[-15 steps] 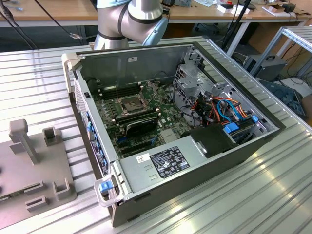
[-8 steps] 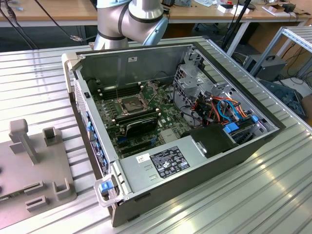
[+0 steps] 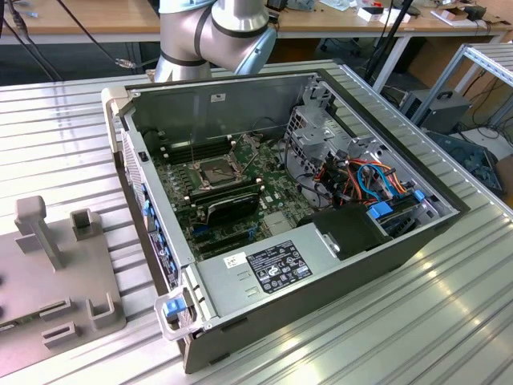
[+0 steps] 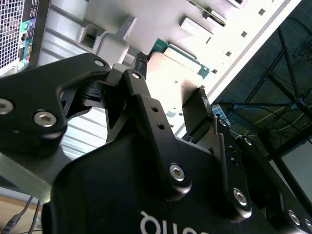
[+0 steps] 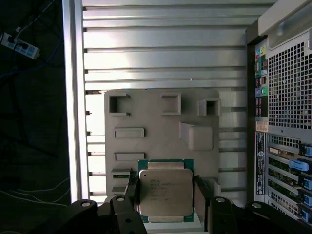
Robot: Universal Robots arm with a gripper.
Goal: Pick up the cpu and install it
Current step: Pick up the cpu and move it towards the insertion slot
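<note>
cpu (image 5: 165,190): in the first wrist view, held above the grey tray (image 5: 161,136), beside the computer case (image 5: 285,122)
gripper (image 5: 165,197): fingers pressed against two opposite cpu edges, gripping it
progress: pickup looks done; the socket (image 3: 216,171) in the exterior view sits empty, so installing is left

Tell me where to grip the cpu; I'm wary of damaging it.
Take the cpu by two opposite side edges of its green board, coming straight down from above. It is thin and flat, metal lid facing up over the grey plate, so the top offers no hold. The gripper sits astride those edges.
</note>
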